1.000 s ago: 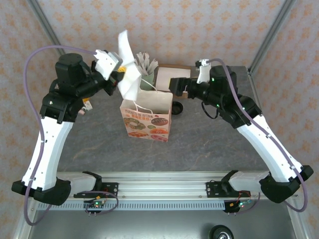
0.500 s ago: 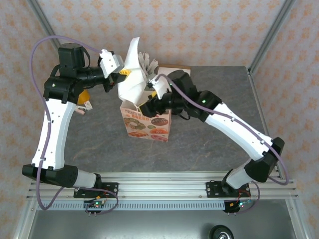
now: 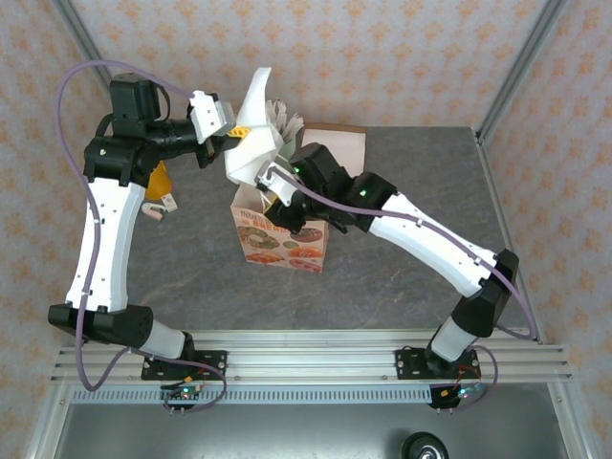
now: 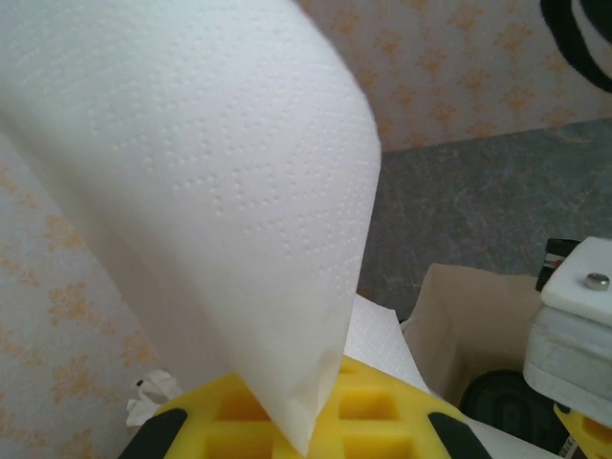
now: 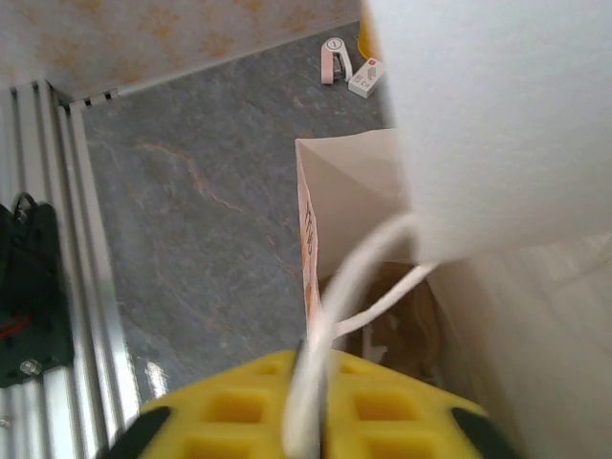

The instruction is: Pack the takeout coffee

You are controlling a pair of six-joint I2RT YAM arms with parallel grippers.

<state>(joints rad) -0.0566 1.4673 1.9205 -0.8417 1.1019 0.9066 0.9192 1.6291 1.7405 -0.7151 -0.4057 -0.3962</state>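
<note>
While the left fingers (image 3: 239, 141) are clamped on a white napkin (image 3: 256, 129) held up in the air at 12 o'clock of the paper bag (image 3: 285, 239), the right fingers (image 3: 277, 203) sit over the bag's open mouth. They are pressed together on its white cord handle (image 5: 356, 273).

From the left wrist, the napkin drapes up and out from between the yellow pads. At 4 o'clock a black round shape lies low inside the bag. It may be the lid of the takeout coffee (image 4: 499, 406), though I cannot tell for sure.

On the grey surface (image 3: 402, 277), wrapped sticks (image 3: 280, 117) stand at 12 o'clock behind the bag. A cardboard box (image 3: 344, 142) lies at 1 o'clock, and small pink and white items (image 3: 158, 204) at 9 o'clock.
</note>
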